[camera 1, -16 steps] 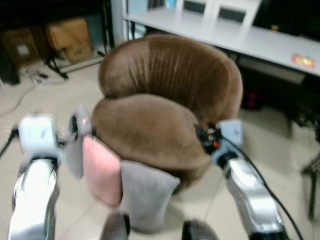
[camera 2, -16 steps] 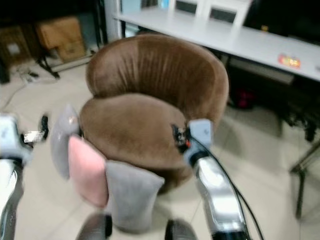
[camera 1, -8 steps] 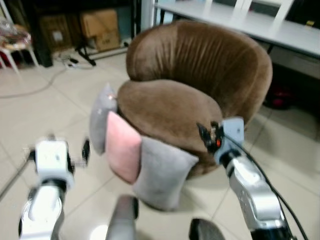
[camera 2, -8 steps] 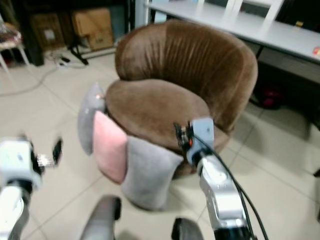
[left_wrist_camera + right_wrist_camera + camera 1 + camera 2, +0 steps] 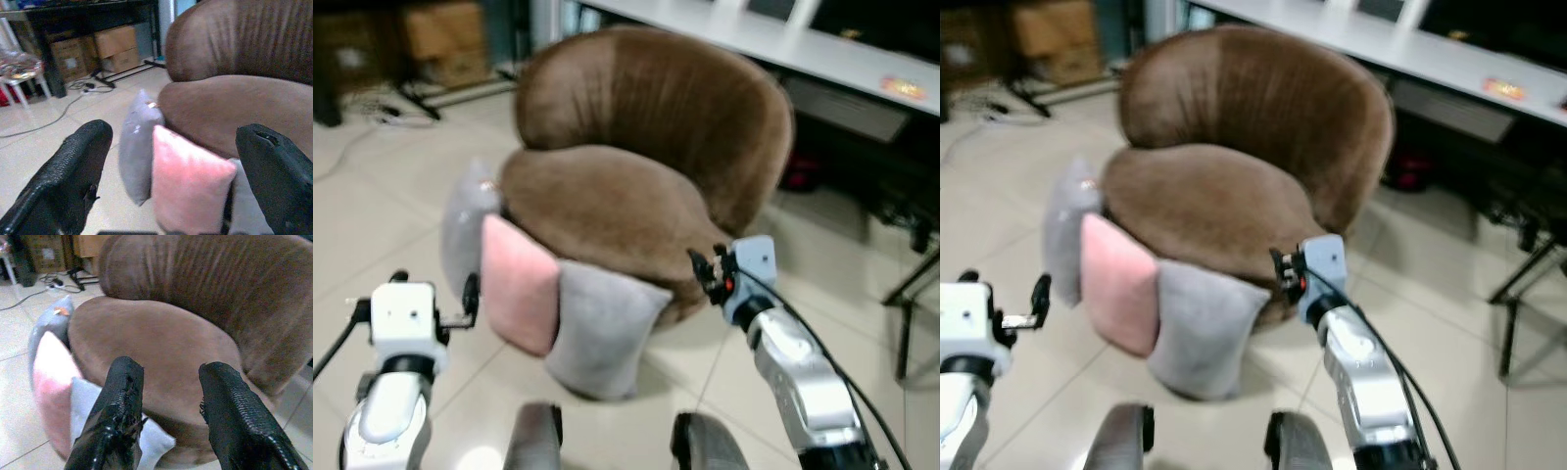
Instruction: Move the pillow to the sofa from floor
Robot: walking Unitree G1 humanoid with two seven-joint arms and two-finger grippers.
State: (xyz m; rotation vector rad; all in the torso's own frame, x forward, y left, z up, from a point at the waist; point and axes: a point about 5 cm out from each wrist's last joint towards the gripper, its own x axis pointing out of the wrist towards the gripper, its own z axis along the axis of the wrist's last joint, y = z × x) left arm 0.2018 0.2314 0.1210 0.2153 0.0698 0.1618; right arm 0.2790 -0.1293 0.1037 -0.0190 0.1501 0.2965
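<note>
Round brown velvet sofa: seat bare. Pink square pillow, between two grey pillows, propped on floor against sofa's front. Since a second ago, left gripper lowered before pillow, spread wide; right gripper over seat, parted, empty. Grasp pending.

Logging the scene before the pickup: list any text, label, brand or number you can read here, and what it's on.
No text can be read.
Sticker on the white table: red and yellow marks, too blurred.
Label on a cardboard box: too small.
Tag on the grey pillow: orange, no legible print.
</note>
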